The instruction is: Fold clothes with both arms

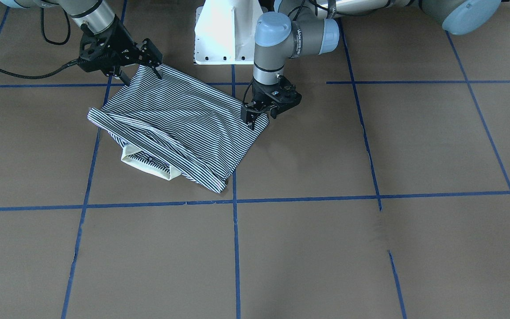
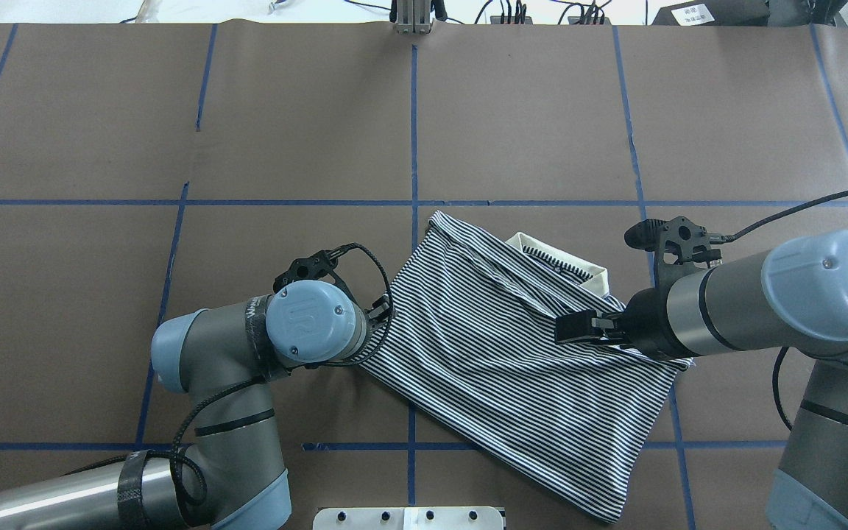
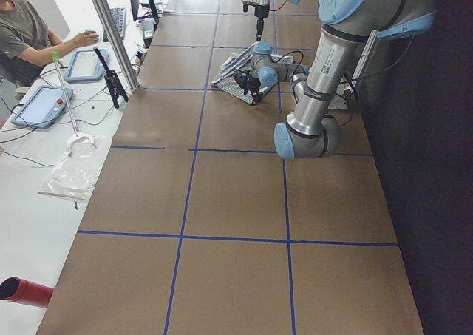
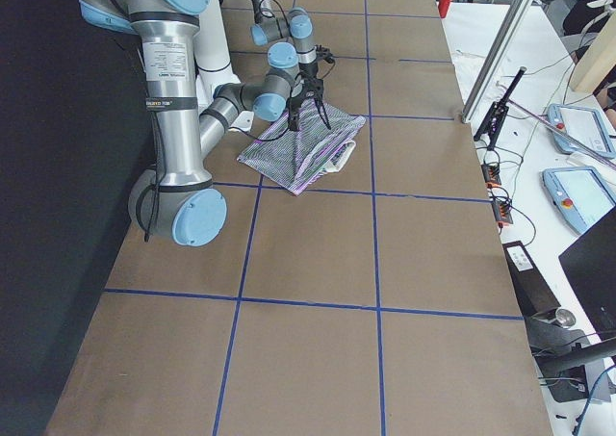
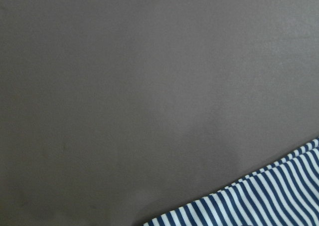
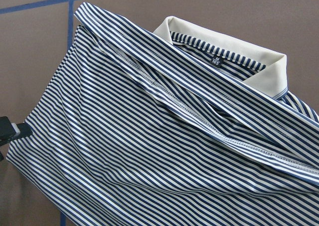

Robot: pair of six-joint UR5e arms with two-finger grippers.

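The striped polo shirt (image 1: 179, 124) lies folded on the brown table, its cream collar (image 1: 148, 166) on the side away from the robot. It also shows in the overhead view (image 2: 512, 368) and fills the right wrist view (image 6: 149, 136). My right gripper (image 1: 143, 77) hovers above the shirt, open and empty, also seen from overhead (image 2: 575, 327). My left gripper (image 1: 262, 119) is low at the shirt's corner on my left, its fingers apart astride that corner. One of its fingertips (image 6: 12, 130) shows in the right wrist view. The left wrist view shows only a strip of shirt (image 5: 279, 196).
The white pedestal base (image 1: 224, 31) stands just behind the shirt. Blue tape lines (image 1: 235, 248) grid the brown table. A side table with tablets (image 3: 44, 102) and a seated operator (image 3: 22, 32) runs along the far long edge.
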